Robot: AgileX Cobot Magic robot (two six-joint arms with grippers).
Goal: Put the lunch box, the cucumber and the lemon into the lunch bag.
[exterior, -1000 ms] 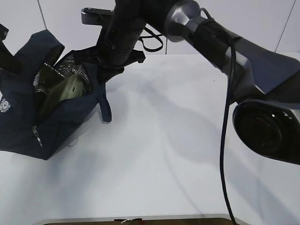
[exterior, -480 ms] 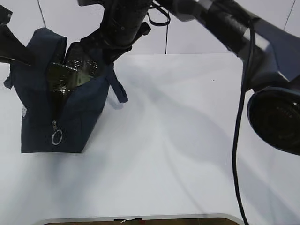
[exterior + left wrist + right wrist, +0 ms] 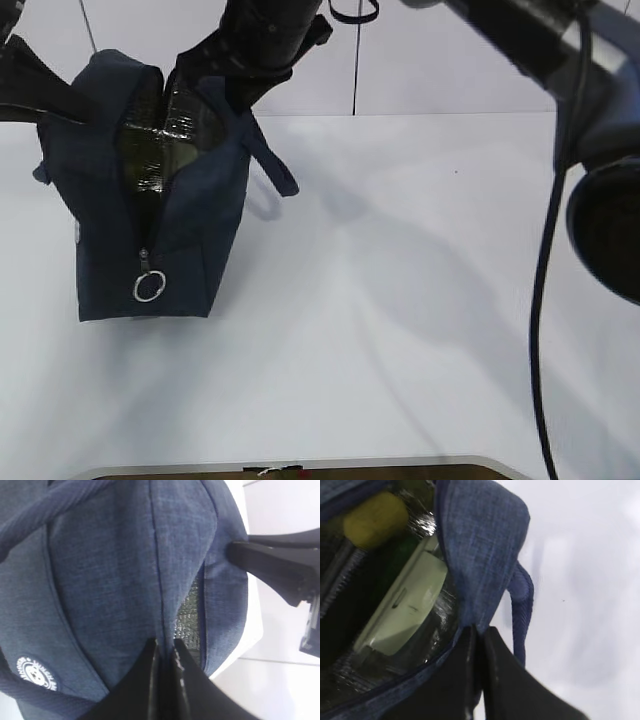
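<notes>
Both pincers pinch the lunch bag [image 3: 160, 200] rim: left gripper [image 3: 164, 652] one side, right gripper [image 3: 479, 640] the other. Beside the right pincer sit the lemon [image 3: 375, 519], the lunch box [image 3: 407, 607], perhaps the cucumber.

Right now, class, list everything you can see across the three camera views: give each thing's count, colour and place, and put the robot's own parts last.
lunch bag: one, dark navy, upright on the left of the table, top open, held at both sides
zipper ring pull: one, silver, low on the bag's front end
round logo: one, white, on the bag's side
lunch box: one, pale green lid, inside the bag
lemon: one, yellow, inside the bag beyond the lunch box
cucumber: one, dark green, barely seen between lemon and box
table: one, white
left gripper: one, black, shut on the bag's fabric
right gripper: one, black, shut on the bag's rim
</notes>
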